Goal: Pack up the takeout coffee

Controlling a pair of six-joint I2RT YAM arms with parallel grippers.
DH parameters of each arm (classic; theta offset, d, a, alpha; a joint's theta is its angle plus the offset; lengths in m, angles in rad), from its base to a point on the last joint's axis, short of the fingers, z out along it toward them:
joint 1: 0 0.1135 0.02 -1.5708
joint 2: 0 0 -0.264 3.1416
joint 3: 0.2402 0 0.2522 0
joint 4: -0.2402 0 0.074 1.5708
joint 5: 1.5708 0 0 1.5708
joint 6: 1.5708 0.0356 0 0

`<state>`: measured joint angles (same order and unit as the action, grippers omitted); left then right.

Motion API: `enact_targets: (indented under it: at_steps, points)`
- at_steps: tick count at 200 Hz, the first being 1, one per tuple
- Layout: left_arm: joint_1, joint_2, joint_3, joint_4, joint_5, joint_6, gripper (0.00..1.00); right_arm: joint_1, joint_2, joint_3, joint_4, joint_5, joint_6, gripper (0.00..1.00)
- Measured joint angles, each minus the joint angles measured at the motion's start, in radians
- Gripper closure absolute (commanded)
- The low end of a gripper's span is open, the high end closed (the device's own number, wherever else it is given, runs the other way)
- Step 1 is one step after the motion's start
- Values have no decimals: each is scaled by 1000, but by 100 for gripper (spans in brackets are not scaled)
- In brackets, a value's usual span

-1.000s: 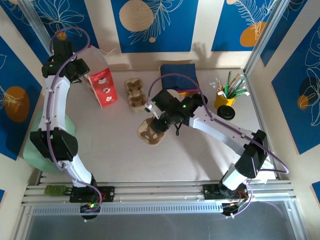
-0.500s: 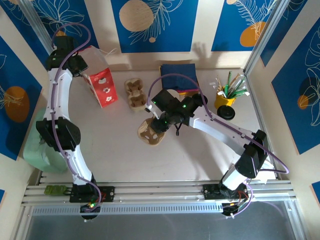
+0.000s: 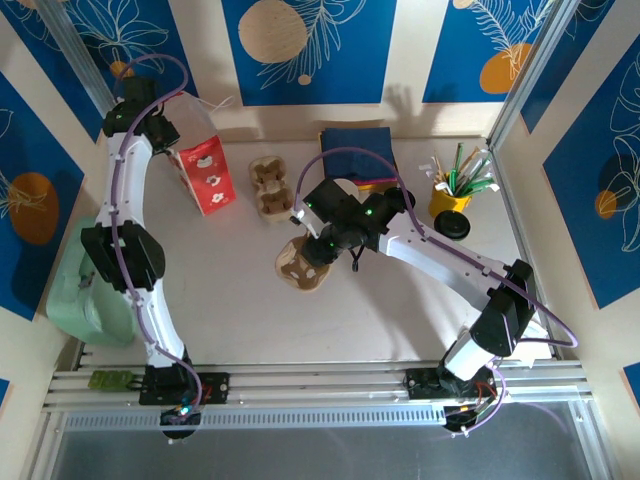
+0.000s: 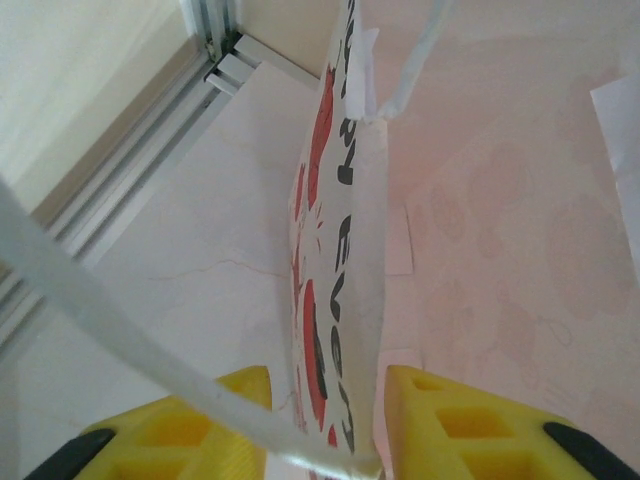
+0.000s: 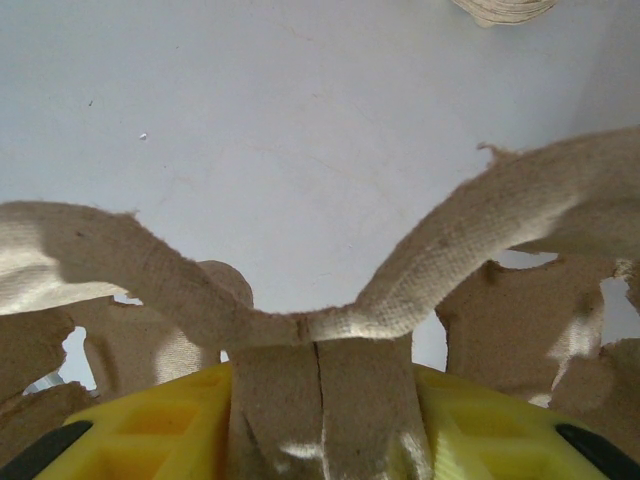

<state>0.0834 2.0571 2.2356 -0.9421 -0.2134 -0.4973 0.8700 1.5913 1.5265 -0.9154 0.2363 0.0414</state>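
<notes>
- Back-left corner: straddling wall of red-and-white paper bag (image 3: 205,175) with yellow fingers of left gripper (image 4: 328,405); clamped or loose, cannot tell.
- Mid-table: clenching right gripper (image 5: 320,400) on centre handle of brown moulded-pulp cup carrier (image 3: 297,266).
- Far right: takeout coffee (image 3: 452,227), round black plastic lid up, just beside yellow utensil pot (image 3: 447,200), well apart from both grippers.

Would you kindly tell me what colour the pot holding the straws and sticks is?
The pot is yellow, clearest in the top external view.
</notes>
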Motion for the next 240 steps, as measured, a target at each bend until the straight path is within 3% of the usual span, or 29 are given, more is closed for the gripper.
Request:
enact_targets:
  at_steps: [62,118,240]
  points:
    - [2,8,0,14,29,0,99,0,0,0,-17,0,0,60]
    - [3,-53,-79,18,74,-4,100,0,0,3,-26,0,0,59]
    - [6,-579,-585,-20,234,-45,100,3,-57,5,-75,1,1,59]
